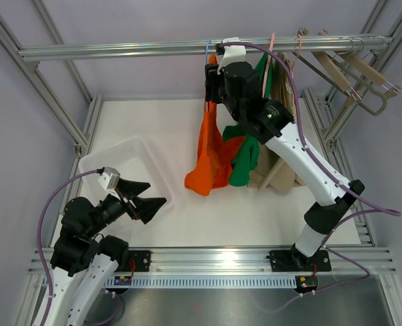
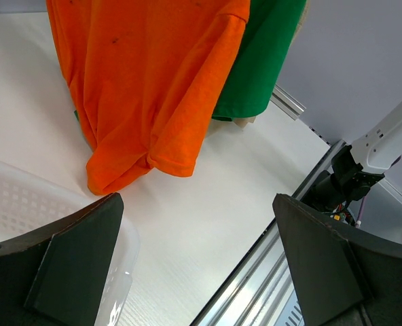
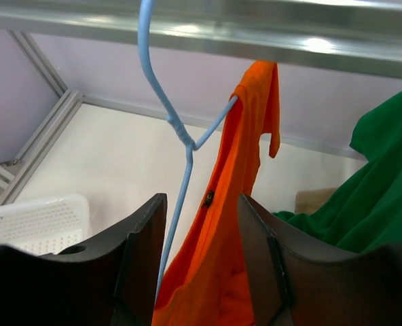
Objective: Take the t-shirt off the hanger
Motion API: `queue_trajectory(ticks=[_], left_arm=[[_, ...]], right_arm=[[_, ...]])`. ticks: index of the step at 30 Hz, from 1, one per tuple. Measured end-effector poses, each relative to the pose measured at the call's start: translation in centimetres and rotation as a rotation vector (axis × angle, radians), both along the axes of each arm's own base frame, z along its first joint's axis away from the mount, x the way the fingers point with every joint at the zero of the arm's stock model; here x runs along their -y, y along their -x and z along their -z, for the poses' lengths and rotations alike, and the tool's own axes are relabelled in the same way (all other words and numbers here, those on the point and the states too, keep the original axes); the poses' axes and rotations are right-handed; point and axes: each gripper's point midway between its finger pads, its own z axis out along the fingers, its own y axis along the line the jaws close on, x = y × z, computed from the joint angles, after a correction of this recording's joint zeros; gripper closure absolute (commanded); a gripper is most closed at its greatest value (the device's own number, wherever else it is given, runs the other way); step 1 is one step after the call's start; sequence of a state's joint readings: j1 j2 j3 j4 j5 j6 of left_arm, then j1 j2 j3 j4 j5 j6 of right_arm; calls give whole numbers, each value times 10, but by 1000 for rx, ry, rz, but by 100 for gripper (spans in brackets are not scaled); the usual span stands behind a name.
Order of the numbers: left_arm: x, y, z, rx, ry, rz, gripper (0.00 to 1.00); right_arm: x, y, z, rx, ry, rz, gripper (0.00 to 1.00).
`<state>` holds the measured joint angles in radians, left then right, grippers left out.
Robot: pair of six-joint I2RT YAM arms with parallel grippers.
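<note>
An orange t-shirt hangs from a light blue wire hanger on the top rail, its lower end resting on the table. In the right wrist view the hanger has one arm out of the shirt, which droops from the other arm. My right gripper is half open and closing just below the rail, with the hanger wire and a fold of the orange shirt between its jaws. My left gripper is open and empty, low at the front left, facing the shirt's hem.
A green shirt and a beige garment hang right beside the orange one. Wooden hangers hang at the rail's right end. A white basket sits on the table at the left, under my left gripper.
</note>
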<state>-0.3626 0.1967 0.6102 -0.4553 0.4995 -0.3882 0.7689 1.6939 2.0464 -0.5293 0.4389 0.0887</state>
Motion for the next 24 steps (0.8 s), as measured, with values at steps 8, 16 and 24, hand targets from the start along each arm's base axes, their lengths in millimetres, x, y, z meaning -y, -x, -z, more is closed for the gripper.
queue_trajectory(ticks=[8, 16, 24], left_arm=[[0, 0, 0, -1, -1, -2, 1], [0, -1, 4, -9, -3, -2, 1], [1, -2, 5, -17, -6, -1, 1]], right_arm=[[-13, -30, 11, 14, 48, 66, 56], [-9, -39, 24, 6, 99, 113, 88], [-3, -40, 16, 32, 129, 130, 100]])
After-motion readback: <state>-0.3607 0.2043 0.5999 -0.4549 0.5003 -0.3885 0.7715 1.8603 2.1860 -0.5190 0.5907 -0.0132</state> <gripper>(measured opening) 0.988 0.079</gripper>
